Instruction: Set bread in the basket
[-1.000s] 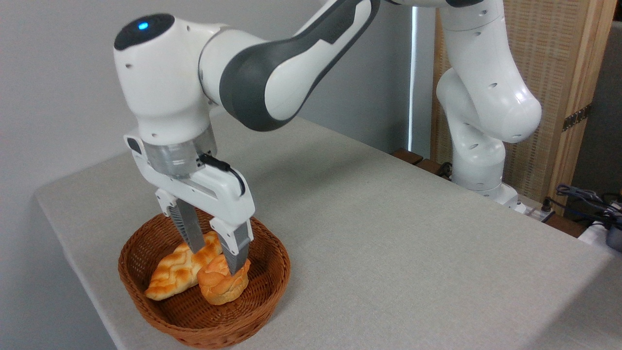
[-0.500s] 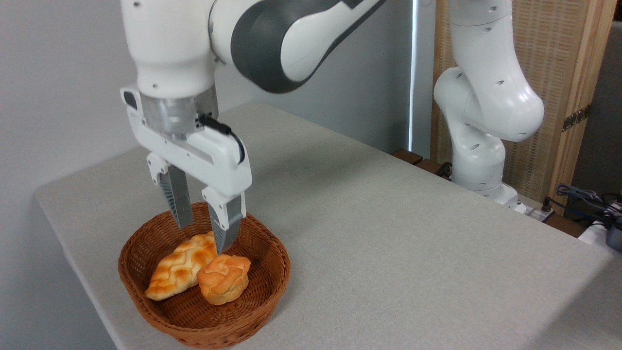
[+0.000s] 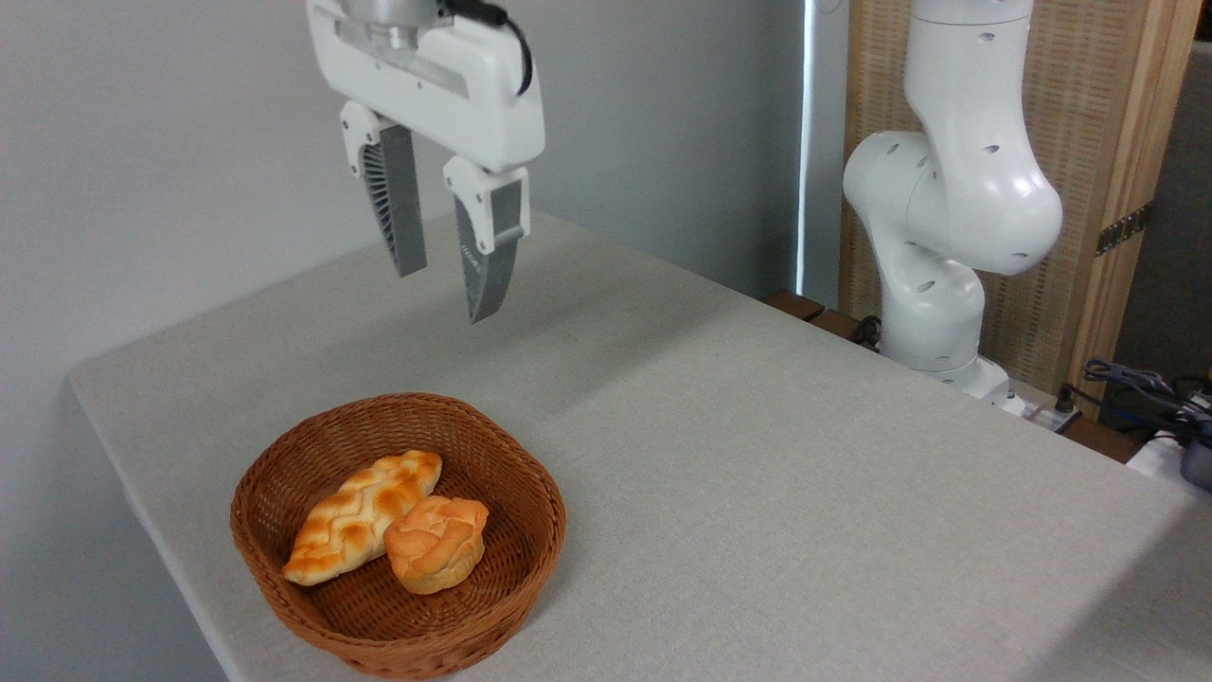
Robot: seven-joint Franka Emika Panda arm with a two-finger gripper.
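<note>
Surface: one table [image 3: 757, 493] under a pale grey cloth of fine weave, running from the near left corner back toward the right. Behind it a plain grey wall; at right a wood-framed panel with woven cane infill [image 3: 1070, 189]; cables and a dark device [image 3: 1155, 393] lie at the far right edge, partly cut off.

Count: one basket [image 3: 284, 578], two baked items inside it, one arm, one gripper.

The basket is round, brown wicker, sitting near the table's front-left corner. In it, the bread [image 3: 436, 544] (small round bun, orange-golden, swirled top) lies on the basket floor toward the right of centre. It sits upright: the swirled top faces up, the paler ridged base down. Being nearly round, it has little long axis to speak of. Touching its left flank is the braided loaf [image 3: 360, 516], whose long axis runs from lower left to upper right.

The gripper [image 3: 445, 294] hangs high above the table, behind and above the basket, well apart from the bread. Its two grey fingers [image 3: 398, 204] point down, spread with a clear gap, nothing between them. The arm's white base column [image 3: 947, 237] stands at the table's far right edge.
</note>
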